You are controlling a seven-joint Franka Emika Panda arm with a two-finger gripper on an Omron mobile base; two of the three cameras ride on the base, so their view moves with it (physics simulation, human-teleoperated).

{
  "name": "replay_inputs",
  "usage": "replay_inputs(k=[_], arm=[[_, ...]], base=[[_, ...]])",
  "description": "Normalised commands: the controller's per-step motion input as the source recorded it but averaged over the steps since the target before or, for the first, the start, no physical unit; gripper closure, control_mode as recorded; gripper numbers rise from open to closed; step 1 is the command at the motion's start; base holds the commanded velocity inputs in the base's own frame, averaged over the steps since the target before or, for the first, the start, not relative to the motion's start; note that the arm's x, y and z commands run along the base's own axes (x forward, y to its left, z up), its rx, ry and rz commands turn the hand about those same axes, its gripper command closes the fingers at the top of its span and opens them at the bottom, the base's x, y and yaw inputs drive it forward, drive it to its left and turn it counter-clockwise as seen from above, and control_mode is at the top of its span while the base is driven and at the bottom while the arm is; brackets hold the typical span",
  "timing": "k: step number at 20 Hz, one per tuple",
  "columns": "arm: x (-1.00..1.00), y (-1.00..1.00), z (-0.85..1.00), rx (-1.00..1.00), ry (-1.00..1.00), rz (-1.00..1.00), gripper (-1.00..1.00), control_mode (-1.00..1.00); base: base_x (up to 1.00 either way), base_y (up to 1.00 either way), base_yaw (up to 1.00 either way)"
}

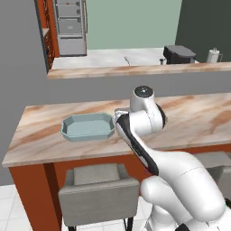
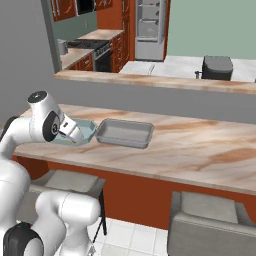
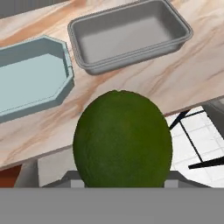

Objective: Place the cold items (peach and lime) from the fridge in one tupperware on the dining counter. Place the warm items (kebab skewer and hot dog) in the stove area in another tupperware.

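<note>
The dark green lime (image 3: pixel 121 140) looms large at the bottom of the hand view, and my gripper (image 2: pixel 75 134) is shut on it; its fingertips are hidden behind the fruit. It hangs over the near edge of the dining counter (image 1: pixel 45 131), just in front of the light blue eight-sided tupperware (image 3: pixel 30 78) (image 1: pixel 88 126). The grey rectangular tupperware (image 3: pixel 129 33) (image 2: pixel 124 133) lies beside it to the right. Nothing lies in either tray. The peach, kebab skewer and hot dog are out of view.
Grey stools (image 1: pixel 97 189) (image 2: pixel 210 225) stand below the counter's front edge. A higher grey-fronted ledge (image 1: pixel 135 71) runs behind the counter. Far back stand the fridge (image 2: pixel 149 27) and the stove (image 2: pixel 95 47) among red-brown cabinets.
</note>
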Motion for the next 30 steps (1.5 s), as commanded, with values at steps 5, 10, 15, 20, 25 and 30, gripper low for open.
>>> replay_inputs(k=[5, 10, 15, 20, 25, 30], arm=[[0.99, 0.77, -0.02, 0.00, 0.00, -0.03, 1.00, -1.00], [1.00, 0.73, -0.12, 0.04, 0.16, 0.05, 1.00, -1.00], [0.97, 0.53, -0.22, 0.09, 0.17, 0.12, 1.00, -1.00], [0.67, 0.35, -0.38, 0.05, 0.09, 0.07, 1.00, -1.00], [0.45, 0.28, -0.46, 0.02, 0.04, 0.02, 1.00, -1.00], [0.46, 0.29, -0.50, 0.00, 0.03, 0.00, 1.00, -1.00]], base=[[0.00, 0.00, 0.00], [0.00, 0.00, 0.00], [0.00, 0.00, 0.00], [0.00, 0.00, 0.00], [0.00, 0.00, 0.00], [0.00, 0.00, 0.00]])
